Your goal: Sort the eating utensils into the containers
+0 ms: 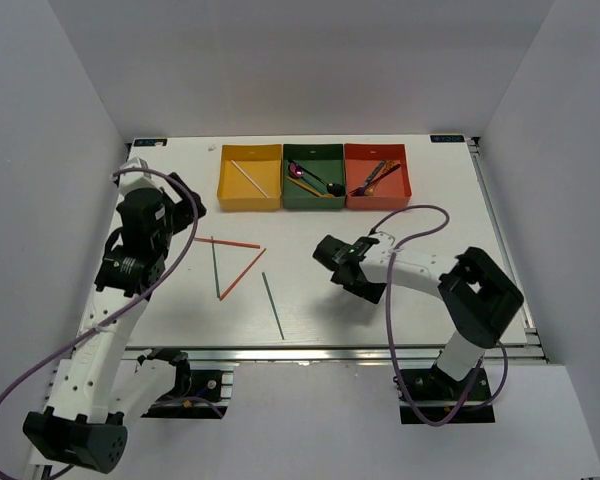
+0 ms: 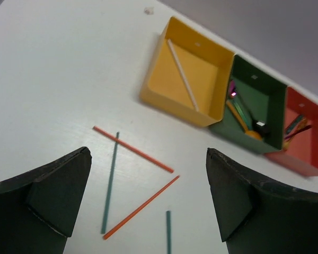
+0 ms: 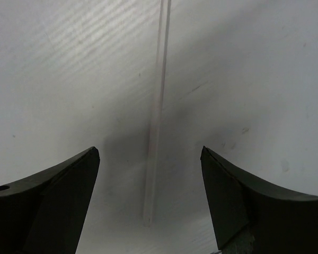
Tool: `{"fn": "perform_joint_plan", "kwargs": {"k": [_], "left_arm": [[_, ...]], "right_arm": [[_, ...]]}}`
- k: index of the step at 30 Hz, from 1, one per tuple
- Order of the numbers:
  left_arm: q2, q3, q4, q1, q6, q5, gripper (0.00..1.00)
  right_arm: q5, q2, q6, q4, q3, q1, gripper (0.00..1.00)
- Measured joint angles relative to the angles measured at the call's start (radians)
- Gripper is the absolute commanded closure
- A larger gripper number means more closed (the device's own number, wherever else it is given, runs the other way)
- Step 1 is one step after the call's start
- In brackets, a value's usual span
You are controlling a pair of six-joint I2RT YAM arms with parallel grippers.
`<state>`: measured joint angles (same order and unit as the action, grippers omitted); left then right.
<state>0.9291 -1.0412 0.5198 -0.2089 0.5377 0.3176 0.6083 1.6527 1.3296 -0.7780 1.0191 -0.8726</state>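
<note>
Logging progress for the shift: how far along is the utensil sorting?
Done: one pale chopstick in the yellow tray, spoons in the green tray, utensils in the red tray. In hand: nothing; left gripper and right gripper are open. Left: five chopsticks on the table.

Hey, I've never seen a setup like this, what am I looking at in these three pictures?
Two robot arms are bolted to a white table. One picture looks down from above; the other two come from cameras on each wrist, showing that arm's own black fingers. The left gripper and right gripper are both open and hold nothing. At the far edge sit a yellow-orange square tray, a dark green square tray and a red-orange square tray, already holding some utensils. Thin orange-red chopsticks and grey-green chopsticks lie loose on the table.
</note>
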Motion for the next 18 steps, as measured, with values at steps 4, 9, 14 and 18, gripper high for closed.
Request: {"fn": "perform_joint_plan", "kwargs": {"k": [4, 9, 14, 18], "left_arm": [[-0.009, 0.095, 0.007, 0.000, -0.047, 0.010, 0.02], [0.050, 0.190, 0.044, 0.000, -0.083, 0.000, 0.02], [0.028, 0.195, 0.045, 0.000, -0.097, -0.005, 0.02], [0.010, 0.195, 0.031, 0.000, -0.096, -0.029, 0.02]], "right_arm": [[-0.021, 0.060, 0.069, 0.002, -0.006, -0.060, 0.42], [-0.025, 0.034, 0.138, 0.073, -0.052, -0.072, 0.77], [-0.020, -0.042, 0.157, 0.160, -0.151, -0.072, 0.95], [-0.018, -0.079, 0.151, 0.206, -0.190, -0.072, 1.00]]}}
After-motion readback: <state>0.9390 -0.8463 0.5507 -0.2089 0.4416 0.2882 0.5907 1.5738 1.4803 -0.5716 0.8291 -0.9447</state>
